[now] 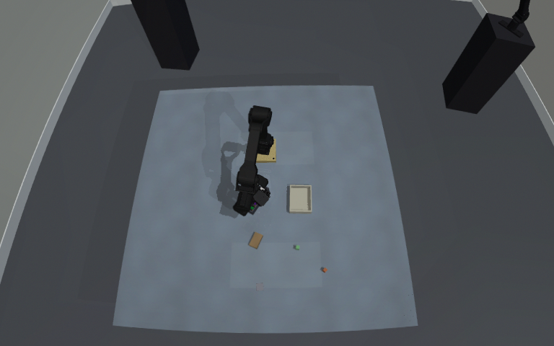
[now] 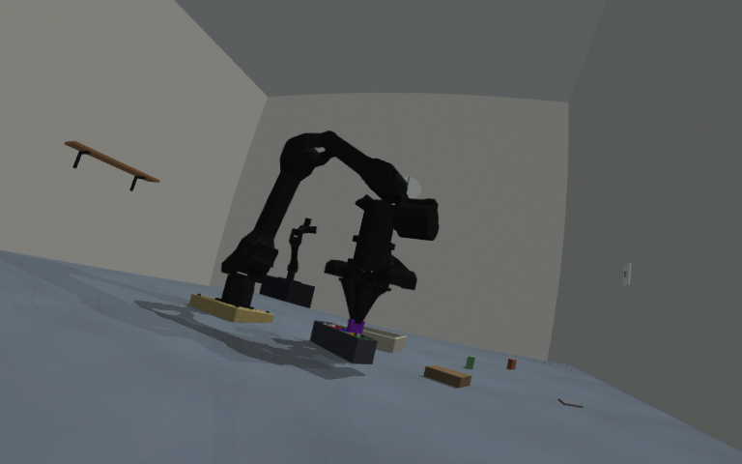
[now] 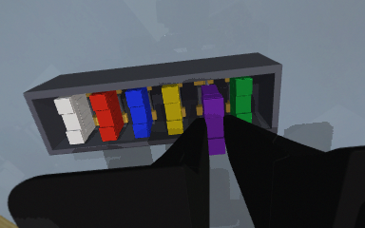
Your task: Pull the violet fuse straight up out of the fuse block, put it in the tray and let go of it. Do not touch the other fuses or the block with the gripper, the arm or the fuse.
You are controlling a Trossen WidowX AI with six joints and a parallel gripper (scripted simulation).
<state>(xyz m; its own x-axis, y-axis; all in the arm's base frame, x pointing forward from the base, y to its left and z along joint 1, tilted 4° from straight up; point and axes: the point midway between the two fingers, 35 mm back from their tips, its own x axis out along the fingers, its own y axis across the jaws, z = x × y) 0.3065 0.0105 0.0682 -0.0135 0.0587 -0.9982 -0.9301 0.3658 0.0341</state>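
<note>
My gripper [image 2: 356, 320] [image 3: 213, 125] is shut on the violet fuse [image 2: 356, 326] [image 3: 216, 128]. In the exterior view the fuse's body stands above the rim of the dark fuse block [image 2: 337, 342] [image 3: 159, 75]; whether its lower end is clear of the slot I cannot tell. In the wrist view the green fuse [image 3: 241, 97] is just right of it and the yellow fuse [image 3: 172, 109] left, then the blue fuse [image 3: 139, 113], the red fuse [image 3: 106, 116] and the white fuse [image 3: 72, 120], all in the block. The beige tray [image 1: 300, 211] [image 2: 391, 342] is empty in the top view, to the right of the gripper.
A brown block [image 1: 256, 240] [image 2: 447, 376] lies beyond the fuse block. A small green block [image 1: 297, 247] [image 2: 470, 362] and an orange block [image 1: 324, 269] [image 2: 511, 363] are farther out. A flat thin piece [image 1: 260, 286] [image 2: 570, 403] lies near the mat's front.
</note>
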